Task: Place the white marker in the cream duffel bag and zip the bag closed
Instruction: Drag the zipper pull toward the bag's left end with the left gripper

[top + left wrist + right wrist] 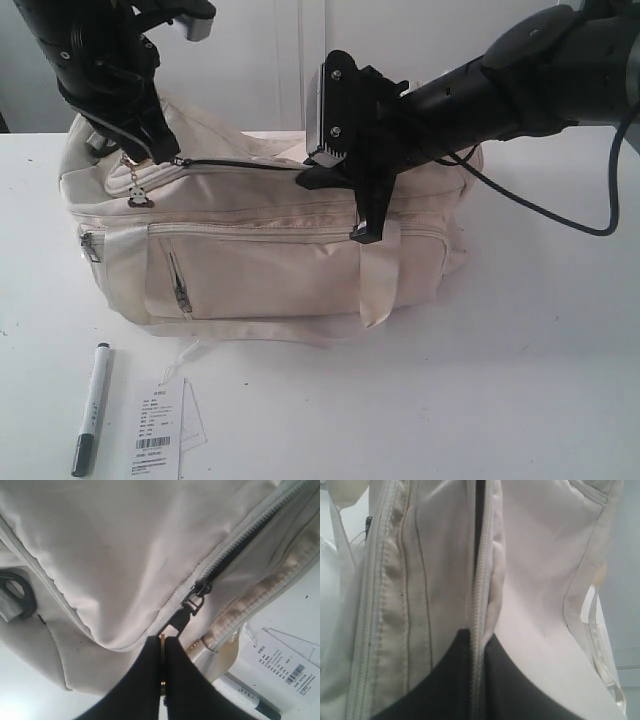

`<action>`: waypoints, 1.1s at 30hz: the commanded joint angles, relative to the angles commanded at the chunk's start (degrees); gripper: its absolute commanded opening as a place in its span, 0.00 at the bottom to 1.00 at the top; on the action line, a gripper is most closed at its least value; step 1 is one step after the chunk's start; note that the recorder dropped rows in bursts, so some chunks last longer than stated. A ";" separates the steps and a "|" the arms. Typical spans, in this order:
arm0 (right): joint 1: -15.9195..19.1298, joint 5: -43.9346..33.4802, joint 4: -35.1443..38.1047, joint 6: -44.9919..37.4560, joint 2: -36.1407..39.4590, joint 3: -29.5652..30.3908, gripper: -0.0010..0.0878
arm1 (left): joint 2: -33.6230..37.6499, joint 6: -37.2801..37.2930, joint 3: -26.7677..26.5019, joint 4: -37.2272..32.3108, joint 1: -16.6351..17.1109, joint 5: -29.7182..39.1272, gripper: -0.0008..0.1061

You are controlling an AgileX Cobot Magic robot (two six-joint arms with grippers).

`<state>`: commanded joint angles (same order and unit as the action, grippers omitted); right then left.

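Observation:
The cream duffel bag (260,250) lies on the white table, its top zip (240,163) parted in a narrow dark slit. My left gripper (160,148) is at the bag's left end, shut on the zipper pull (179,622) just behind the slider (198,596). At the top middle of the bag my right gripper (305,180) is shut on the zipper tape (479,595). The white marker (91,420) with its dark cap lies on the table in front of the bag; in the left wrist view part of the white marker (250,700) shows under the bag.
A white paper barcode tag (157,432) lies beside the marker, tied to the bag by a thin string. A grey strap ring (15,597) sits at the bag's end. The front pocket zip (178,283) faces the table's front edge.

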<state>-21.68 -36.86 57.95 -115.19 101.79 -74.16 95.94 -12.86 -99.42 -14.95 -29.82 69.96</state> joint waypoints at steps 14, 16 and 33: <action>0.00 0.23 0.00 0.00 0.00 0.00 0.01 | 0.00 -2.54 0.00 -1.20 0.00 0.00 0.01; 0.00 0.23 0.00 0.00 0.00 0.00 0.01 | 0.00 -2.54 0.00 -1.80 0.00 0.00 0.01; 0.00 1.01 0.00 0.00 0.00 0.00 0.01 | 0.00 -8.78 0.00 -3.04 0.72 0.00 0.01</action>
<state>-21.68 -35.84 57.95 -115.19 101.79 -74.16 95.94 -21.64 -99.42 -18.00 -29.09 69.96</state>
